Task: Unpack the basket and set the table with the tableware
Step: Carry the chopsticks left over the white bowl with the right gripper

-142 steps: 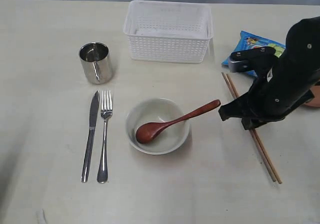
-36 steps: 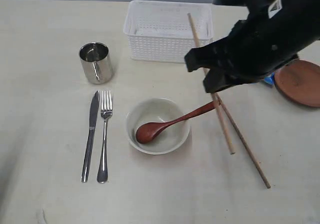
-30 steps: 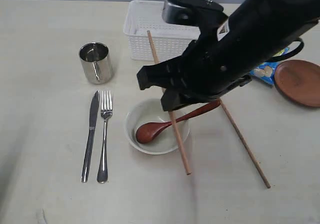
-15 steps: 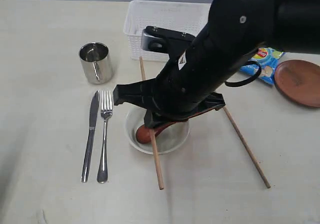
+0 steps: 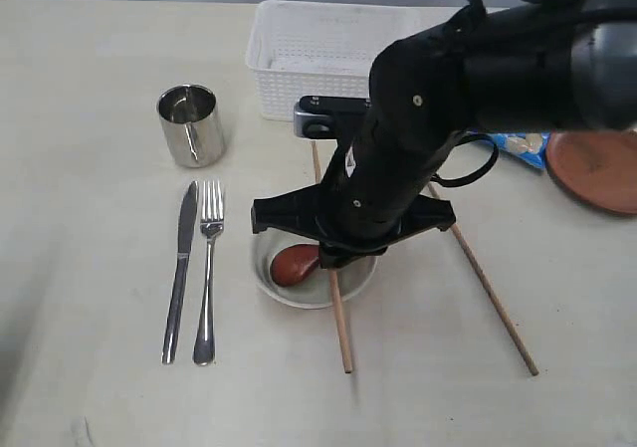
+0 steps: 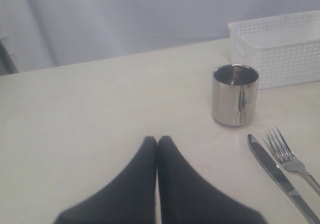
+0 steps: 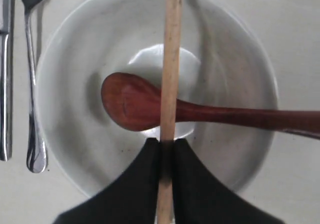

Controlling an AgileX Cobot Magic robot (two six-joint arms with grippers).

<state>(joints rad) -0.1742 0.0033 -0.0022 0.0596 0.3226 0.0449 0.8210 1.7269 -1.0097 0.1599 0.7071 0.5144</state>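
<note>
While the right arm [image 5: 438, 118] bent low over the big table [image 5: 90, 69], wide bare tabletop lay past the claw on the knife side and toward the near edge. The white basket [image 5: 333, 69] stood behind the claw, close to the far edge. The brown plate [image 5: 597, 168] sat well away on the claw's other side. The right claw [image 7: 167, 143] pointed down over the bowl [image 7: 65, 109] and was pinched tight on one chopstick [image 5: 341, 328]. That stick crossed over the spoon [image 7: 130, 102] lying in the bowl. The other chopstick [image 5: 493, 303] lay flat on the table, apart from the claw. The mug [image 5: 190, 123], knife [image 5: 180, 268] and fork [image 5: 207, 268] sat off to one side. Half a second before, the claw and its stick had been nearer the fork. The left claw [image 6: 157, 140], its tips pressed together on nothing, hung well short of the mug.
</note>
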